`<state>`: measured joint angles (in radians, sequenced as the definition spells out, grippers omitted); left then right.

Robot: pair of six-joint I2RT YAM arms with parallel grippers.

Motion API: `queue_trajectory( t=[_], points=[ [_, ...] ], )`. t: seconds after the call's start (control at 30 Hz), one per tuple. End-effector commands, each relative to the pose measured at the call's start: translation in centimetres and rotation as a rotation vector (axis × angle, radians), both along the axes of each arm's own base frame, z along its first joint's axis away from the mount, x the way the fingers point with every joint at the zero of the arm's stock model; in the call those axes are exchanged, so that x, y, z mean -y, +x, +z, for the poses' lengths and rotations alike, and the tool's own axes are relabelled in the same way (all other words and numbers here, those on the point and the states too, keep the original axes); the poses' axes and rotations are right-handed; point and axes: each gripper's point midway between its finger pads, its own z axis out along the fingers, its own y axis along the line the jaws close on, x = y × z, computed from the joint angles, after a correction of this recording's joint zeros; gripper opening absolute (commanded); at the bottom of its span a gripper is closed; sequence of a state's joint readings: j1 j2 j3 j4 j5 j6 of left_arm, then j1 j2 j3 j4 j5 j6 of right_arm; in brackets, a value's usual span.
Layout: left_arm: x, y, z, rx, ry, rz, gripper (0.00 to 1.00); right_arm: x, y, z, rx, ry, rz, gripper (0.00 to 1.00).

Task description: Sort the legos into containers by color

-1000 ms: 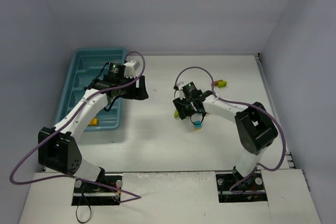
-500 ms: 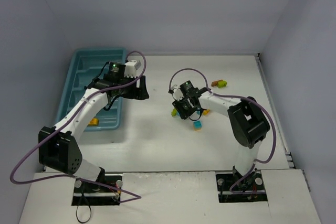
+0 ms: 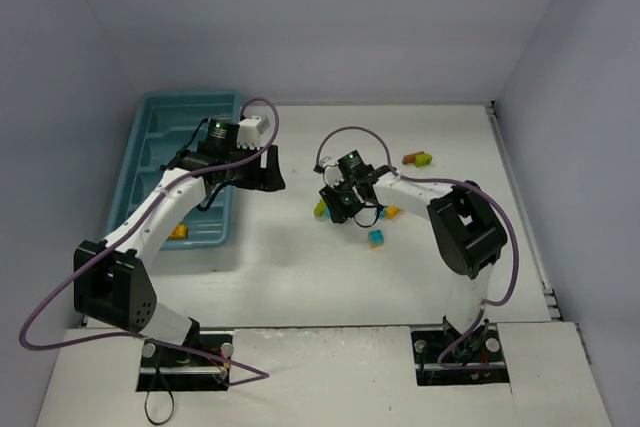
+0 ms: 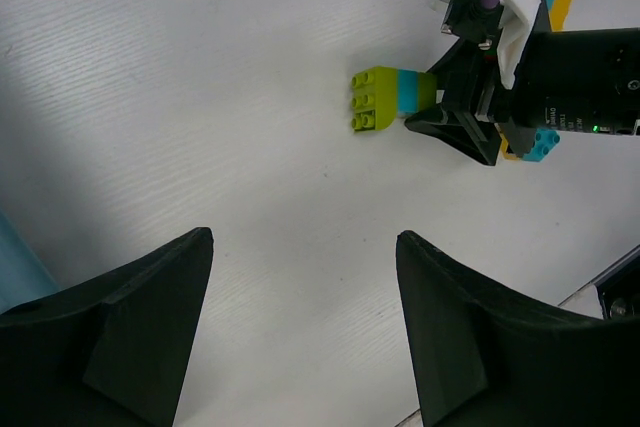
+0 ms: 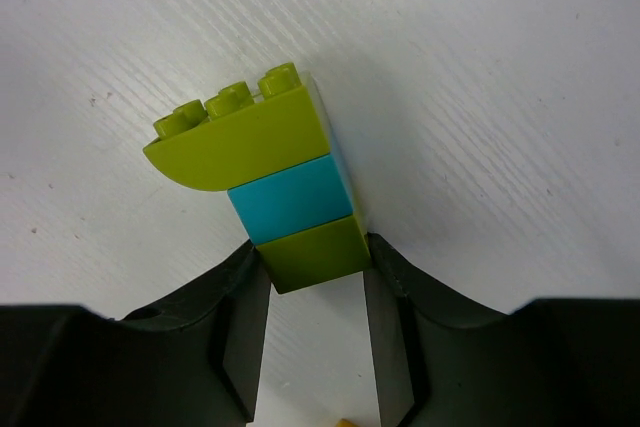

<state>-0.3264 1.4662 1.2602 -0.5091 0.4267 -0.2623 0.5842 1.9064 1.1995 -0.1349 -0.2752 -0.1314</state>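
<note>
Here we view the white desk (image 3: pixel 300 277) from above, with the teal tray (image 3: pixel 150 127) of four long compartments at its far left. The left arm rises over the tray's right rim, and its left hand (image 4: pixel 302 237) hangs above bare desk with the fingers spread wide and nothing between them. The right arm reaches in to the centre, where the right hand (image 5: pixel 315 257) is clamped on the lowest brick of a three-brick stack (image 5: pixel 290 202): lime, cyan, then a curved lime cap. The relation that matters is the stack's long axis. It runs straight out from the right hand, its studded free end pointing toward the left hand and the tray beyond. We judge the left arm nearer the tray and well placed to take the free end, since a two-colour stack must be split before sorting. Whether the stack touches the desk we cannot tell. Loose pieces lie just beside the right hand: a cyan brick (image 3: pixel 376 238) and a yellow brick (image 3: pixel 392 212). One orange brick (image 3: pixel 178 233) lies at the tray's near end.
</note>
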Motion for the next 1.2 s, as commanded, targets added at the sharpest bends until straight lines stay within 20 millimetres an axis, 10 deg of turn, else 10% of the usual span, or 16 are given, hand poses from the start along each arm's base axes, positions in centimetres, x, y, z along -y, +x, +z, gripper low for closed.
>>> queue_trajectory(
  t=[0.0, 0.47, 1.17],
  points=[
    [1.2, 0.4, 1.4, 0.05, -0.059, -0.039, 0.68, -1.8, 0.6, 3.4, 0.088, 0.111, 0.018, 0.0],
    [7.0, 1.0, 4.2, -0.03, -0.345, -0.153, 0.68, -3.9, 0.2, 13.7, 0.396, 0.341, 0.104, 0.0],
    [9.0, 0.4, 3.6, -0.144, -0.396, -0.169, 0.68, -4.6, -0.5, 15.7, 0.469, 0.354, 0.113, 0.0]
  ],
)
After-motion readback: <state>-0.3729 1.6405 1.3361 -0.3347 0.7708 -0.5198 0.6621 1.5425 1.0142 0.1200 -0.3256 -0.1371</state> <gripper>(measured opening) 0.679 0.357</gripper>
